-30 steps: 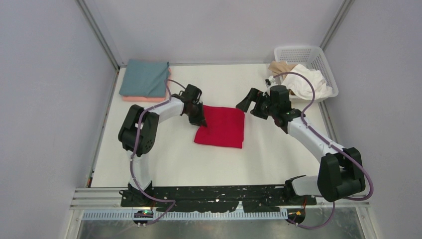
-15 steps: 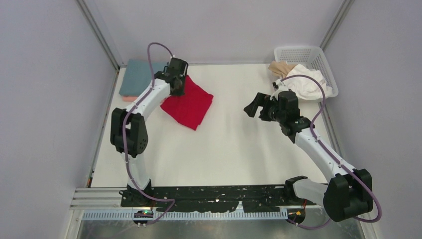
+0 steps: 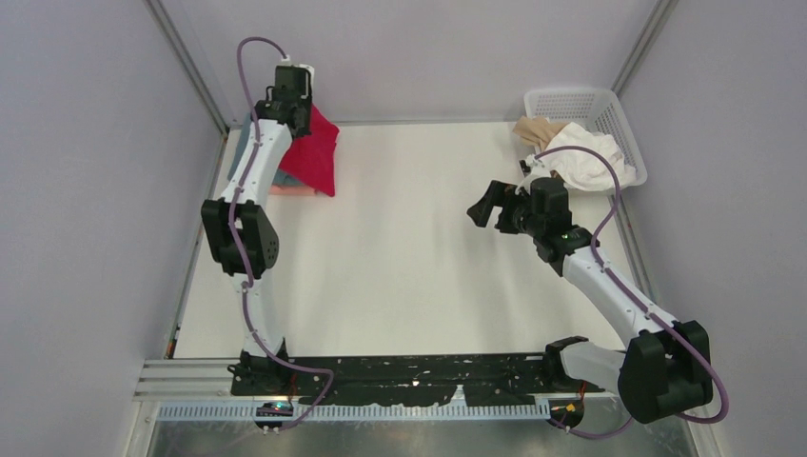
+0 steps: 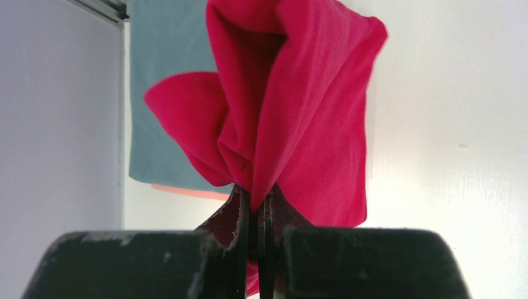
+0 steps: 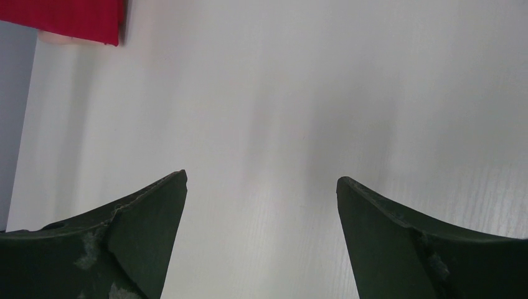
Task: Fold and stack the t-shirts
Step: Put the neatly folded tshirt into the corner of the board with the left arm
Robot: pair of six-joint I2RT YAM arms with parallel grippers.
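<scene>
My left gripper point(image 3: 297, 116) is shut on the folded bright red t-shirt point(image 3: 314, 152) and holds it hanging above the far-left pile. In the left wrist view the red cloth point(image 4: 299, 112) is pinched between the fingers point(image 4: 241, 212). Below it lie the folded grey-teal shirt point(image 4: 159, 124) and, under that, the salmon pink shirt point(image 4: 187, 190), whose edge also shows in the top view point(image 3: 290, 189). My right gripper point(image 3: 487, 203) is open and empty over the bare table, right of centre. The white shirt point(image 3: 585, 162) and the beige shirt point(image 3: 538, 129) hang crumpled out of the basket.
A white plastic lattice basket point(image 3: 590, 103) stands at the far right corner. Grey walls and metal frame posts close in the table at the back and both sides. The red shirt's corner shows at the top left of the right wrist view point(image 5: 68, 18).
My left arm has carried the red shirt from the table's middle up and to the far left, over the grey-teal pile. My right arm drew back to the right a little.
</scene>
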